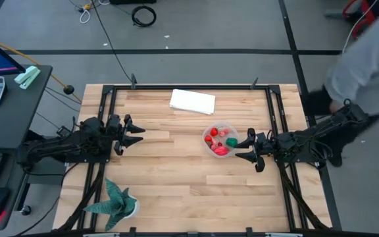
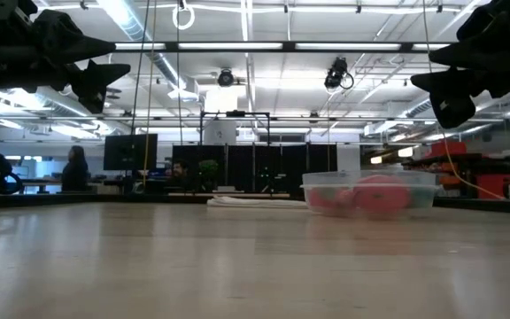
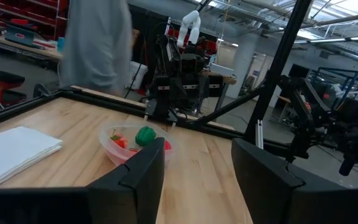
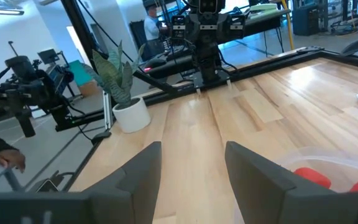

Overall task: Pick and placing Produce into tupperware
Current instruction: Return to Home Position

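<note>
— Where's the produce?
— All in the tupperware point(image 1: 233, 131), a round tub of clear plastic on the pale wooden bench point(image 1: 176, 181), right of centre. The produce point(image 1: 214, 139) is small glossy red lumps, a pink one and a rounded green piece point(image 1: 231, 141).
— And the arms?
— The right end effector point(image 1: 239, 150) hangs just beside the tub, dark fingers spread, gripping nothing. The left end effector point(image 1: 137, 134) is well apart on the bench's left side, likewise released and empty.
— Anything else?
— A flat folded white cloth point(image 1: 192, 101) beyond the tub, and a spiky potted plant point(image 1: 116, 201) near a corner on the left arm's side.
</note>
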Available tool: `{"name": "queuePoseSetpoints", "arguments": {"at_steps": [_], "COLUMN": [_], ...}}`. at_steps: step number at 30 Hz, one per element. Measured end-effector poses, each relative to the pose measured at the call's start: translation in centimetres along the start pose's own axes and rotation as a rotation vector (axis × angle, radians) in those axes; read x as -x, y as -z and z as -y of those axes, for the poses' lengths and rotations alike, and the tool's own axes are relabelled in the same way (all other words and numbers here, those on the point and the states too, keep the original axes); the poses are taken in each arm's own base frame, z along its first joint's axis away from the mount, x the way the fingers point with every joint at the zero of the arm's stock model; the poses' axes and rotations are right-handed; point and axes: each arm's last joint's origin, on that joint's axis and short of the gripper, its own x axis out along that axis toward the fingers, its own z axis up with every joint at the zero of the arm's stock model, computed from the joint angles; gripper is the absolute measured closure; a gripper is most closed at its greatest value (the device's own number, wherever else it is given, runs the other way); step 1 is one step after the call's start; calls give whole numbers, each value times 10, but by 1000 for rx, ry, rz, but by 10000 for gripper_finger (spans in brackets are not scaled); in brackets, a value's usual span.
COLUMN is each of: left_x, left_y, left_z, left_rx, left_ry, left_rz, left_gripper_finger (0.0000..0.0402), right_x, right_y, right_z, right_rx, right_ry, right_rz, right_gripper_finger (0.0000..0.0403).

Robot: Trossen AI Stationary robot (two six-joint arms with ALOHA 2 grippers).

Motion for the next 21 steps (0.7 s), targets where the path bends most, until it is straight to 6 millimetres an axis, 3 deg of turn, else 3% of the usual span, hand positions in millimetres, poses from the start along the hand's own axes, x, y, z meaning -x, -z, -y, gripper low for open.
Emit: {"name": "queuePoseSetpoints", "arguments": {"at_steps": [21], "left_x": [0], "left_y": [0], "left_z": [0], "left_rx": [0], "left_ry": [0], "left_rz": [0], "left_gripper_finger": [206], "right_x": [0], "right_y": [0], "right_z": [0], "right_rx": [0], "right_ry": [0], "right_rz": [0], "right_gripper_finger": [215]}}
